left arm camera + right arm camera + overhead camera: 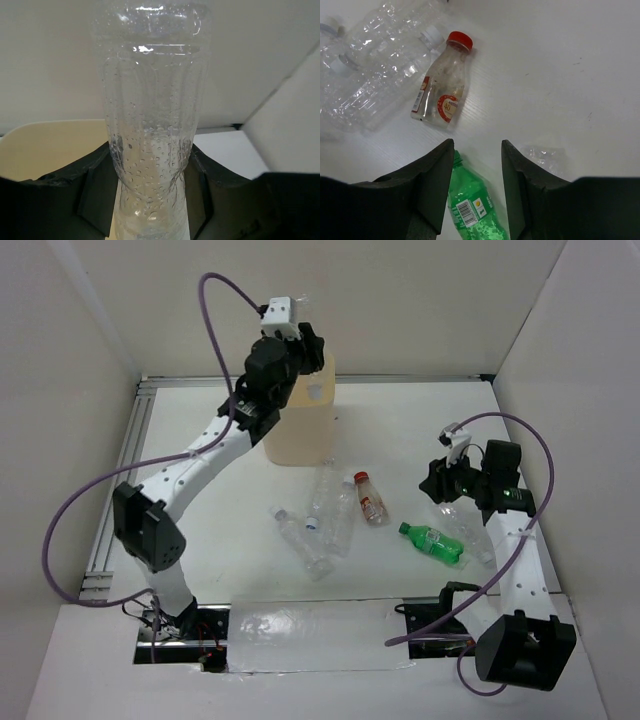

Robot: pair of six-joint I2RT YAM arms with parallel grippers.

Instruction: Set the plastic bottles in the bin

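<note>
The left gripper's (303, 340) jaws were clamped on a clear bottle (150, 125), held upright above the bin (300, 430) at the tabletop's (400, 430) 12 o'clock. The right gripper's (477, 150) jaws stood apart over the green bottle (472, 205), which lay at 4 o'clock from the bin. The red-capped bottle (442, 87) lay at its 11 o'clock.

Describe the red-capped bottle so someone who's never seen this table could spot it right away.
Find the tall cream bin at the far middle of the table. In front of it clear bottles lie in a cluster, and at that cluster's right edge lies the small bottle. It alone has a red cap and red-and-white label.
</note>
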